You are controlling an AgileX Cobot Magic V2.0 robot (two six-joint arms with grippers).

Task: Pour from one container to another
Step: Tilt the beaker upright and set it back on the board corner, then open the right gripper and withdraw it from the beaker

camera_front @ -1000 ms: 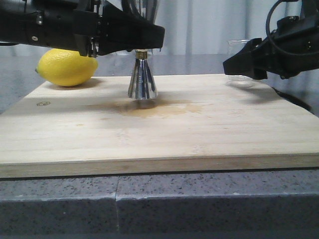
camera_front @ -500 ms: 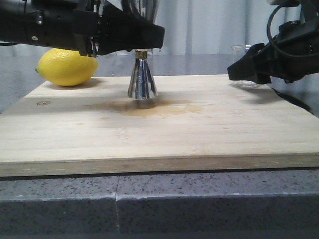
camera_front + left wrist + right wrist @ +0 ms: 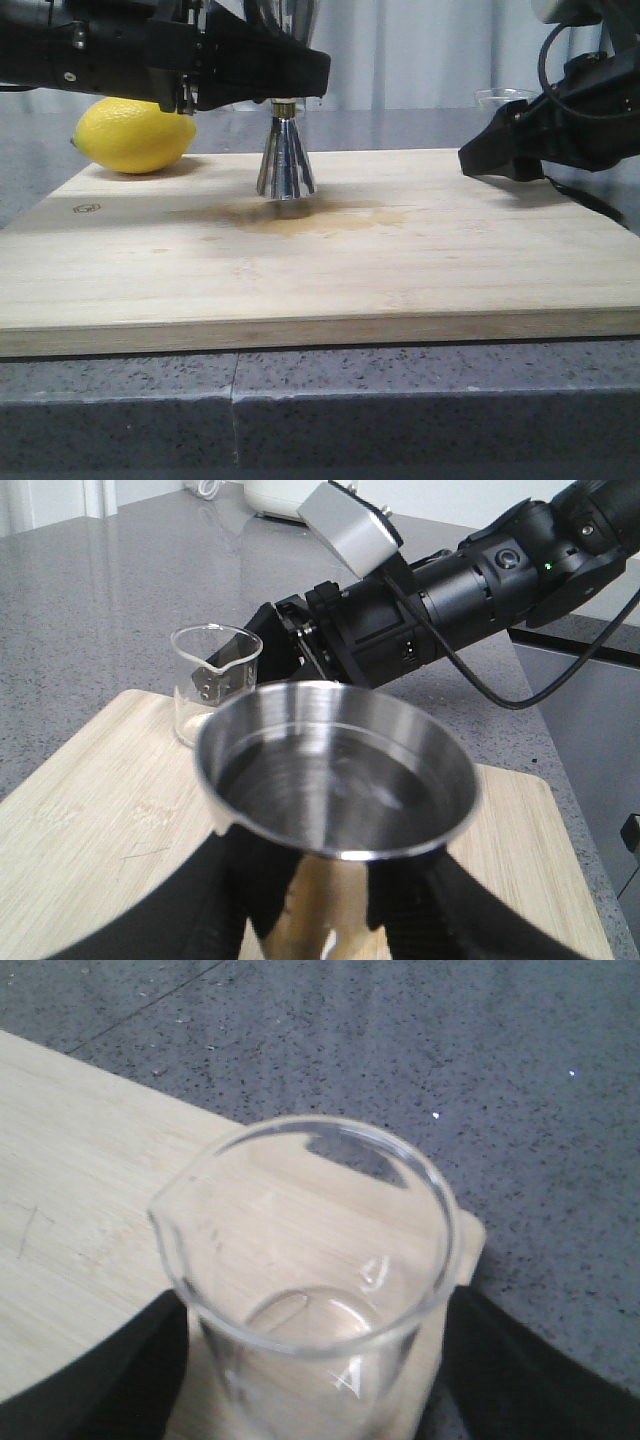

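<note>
Now clear liquid in the jigger (image 3: 335, 770) in the left tool (image 3: 315, 905); beaker (image 3: 305, 1260), seemingly empty, in the right tool (image 3: 310, 1385).

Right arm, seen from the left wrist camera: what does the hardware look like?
The right arm is matte black and cylindrical, with a small green light near the top, a silver-grey box mounted on it, and a black cable looping beneath. The right gripper has black fingers.
</note>
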